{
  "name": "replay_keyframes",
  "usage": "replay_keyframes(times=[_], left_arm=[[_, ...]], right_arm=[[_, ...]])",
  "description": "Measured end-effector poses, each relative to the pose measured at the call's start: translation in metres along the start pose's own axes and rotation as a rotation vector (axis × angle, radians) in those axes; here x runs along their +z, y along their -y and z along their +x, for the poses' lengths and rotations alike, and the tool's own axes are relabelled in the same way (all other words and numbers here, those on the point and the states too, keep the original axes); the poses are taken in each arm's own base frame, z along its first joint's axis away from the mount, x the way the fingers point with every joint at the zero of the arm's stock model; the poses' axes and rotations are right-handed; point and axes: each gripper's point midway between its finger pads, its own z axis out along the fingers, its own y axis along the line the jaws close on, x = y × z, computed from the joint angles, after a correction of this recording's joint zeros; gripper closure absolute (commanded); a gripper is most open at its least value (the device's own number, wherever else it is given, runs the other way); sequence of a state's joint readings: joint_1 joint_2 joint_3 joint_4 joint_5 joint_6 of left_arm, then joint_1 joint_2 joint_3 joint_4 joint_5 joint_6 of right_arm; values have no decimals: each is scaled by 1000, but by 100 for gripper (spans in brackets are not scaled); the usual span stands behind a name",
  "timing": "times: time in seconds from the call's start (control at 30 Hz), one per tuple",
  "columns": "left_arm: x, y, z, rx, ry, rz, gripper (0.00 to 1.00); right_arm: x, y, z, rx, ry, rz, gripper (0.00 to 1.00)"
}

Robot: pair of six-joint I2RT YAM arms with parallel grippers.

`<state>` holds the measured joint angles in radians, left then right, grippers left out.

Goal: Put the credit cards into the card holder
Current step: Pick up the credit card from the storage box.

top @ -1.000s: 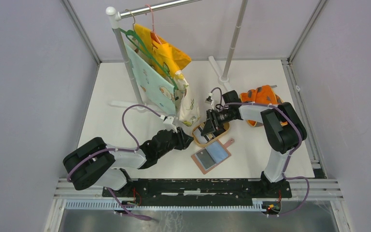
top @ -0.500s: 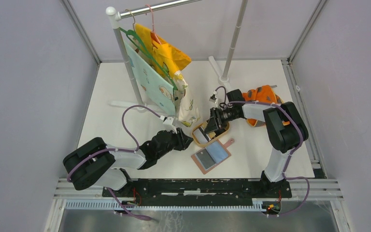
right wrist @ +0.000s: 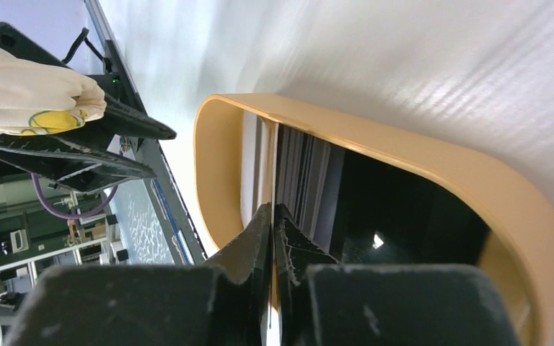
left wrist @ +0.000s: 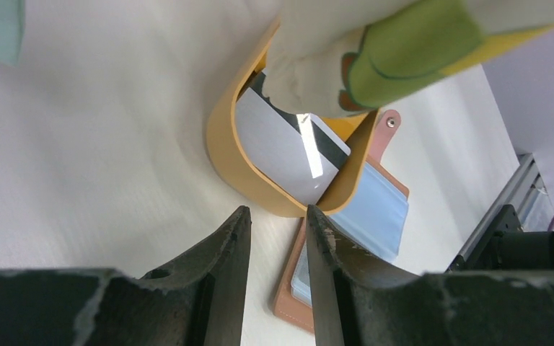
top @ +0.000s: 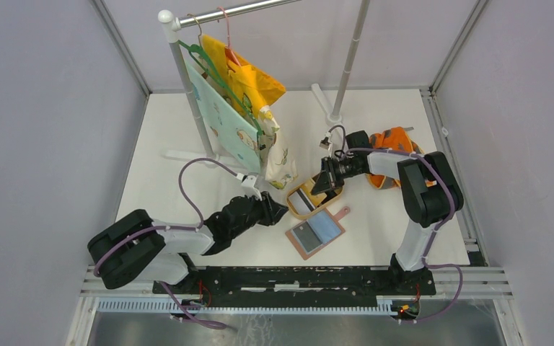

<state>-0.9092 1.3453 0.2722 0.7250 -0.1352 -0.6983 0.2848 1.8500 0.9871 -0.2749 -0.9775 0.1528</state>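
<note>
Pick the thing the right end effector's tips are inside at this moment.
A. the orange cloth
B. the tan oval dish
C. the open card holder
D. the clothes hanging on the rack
B: the right wrist view shows the right end effector inside the tan oval dish, pinched on the edge of a white credit card; the open card holder lies nearer the arm bases.
</note>
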Motion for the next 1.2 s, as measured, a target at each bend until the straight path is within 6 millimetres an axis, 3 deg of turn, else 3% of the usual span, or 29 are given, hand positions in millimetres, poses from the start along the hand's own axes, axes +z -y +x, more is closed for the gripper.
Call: replay_keyframes(times=[0.2, 0.43, 0.67, 0.7, 0.8, 0.93, 1.2], left_arm=[[-16, 11, -3, -10, 23, 83, 60], [-39, 43, -22, -21, 96, 240, 59], [-59, 83, -37, -26, 166, 399, 58], [-60, 87, -35, -25, 165, 409, 51], [-59, 98, -25, 7, 149, 427, 40], [-49, 109, -17, 55, 138, 425, 39], [-22, 119, -25, 80, 160, 385, 35]], right_arm=[[-15, 4, -13, -19, 55, 42, 99], [-46, -17, -33, -160, 171, 64, 100], [-60, -57, -11, -313, 257, -39, 100], [-62, -63, -7, -332, 270, -63, 100], [-66, -83, 9, -397, 326, -143, 100], [-72, -105, 18, -483, 369, -215, 100], [-68, -132, 21, -584, 355, -305, 100]])
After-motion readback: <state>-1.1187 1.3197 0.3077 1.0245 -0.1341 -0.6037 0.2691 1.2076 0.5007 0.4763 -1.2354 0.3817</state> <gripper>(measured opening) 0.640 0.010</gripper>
